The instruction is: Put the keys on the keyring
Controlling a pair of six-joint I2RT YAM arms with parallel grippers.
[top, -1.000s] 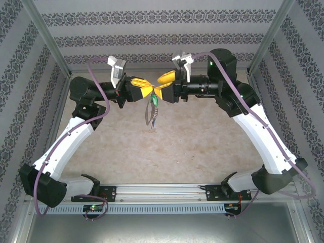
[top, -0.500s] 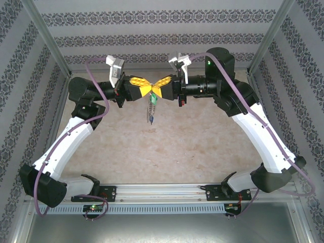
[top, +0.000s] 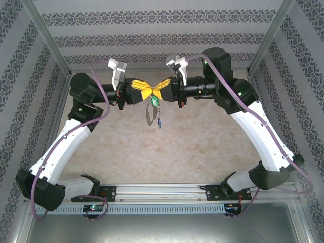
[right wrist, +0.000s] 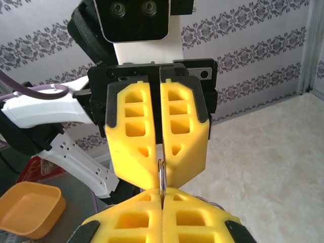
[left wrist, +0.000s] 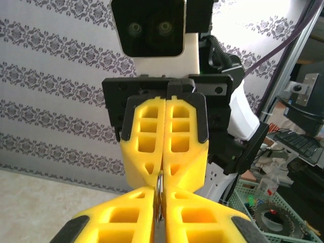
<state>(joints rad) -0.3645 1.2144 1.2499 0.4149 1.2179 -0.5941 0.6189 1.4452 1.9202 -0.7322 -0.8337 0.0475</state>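
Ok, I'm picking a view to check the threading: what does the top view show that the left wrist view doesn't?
The top view gives the green tag, the grey loop and blue tag hanging under the jaws, above the table. The left wrist view gives instead a thin metal ring edge-on, pinched where the jaws meet, and a keyboard in the background. Both give the yellow jaws meeting tip to tip.

Beige tabletop [top: 192,147], damask-striped walls [top: 162,30], orange bowl [right wrist: 30,207], green basket [left wrist: 258,202].
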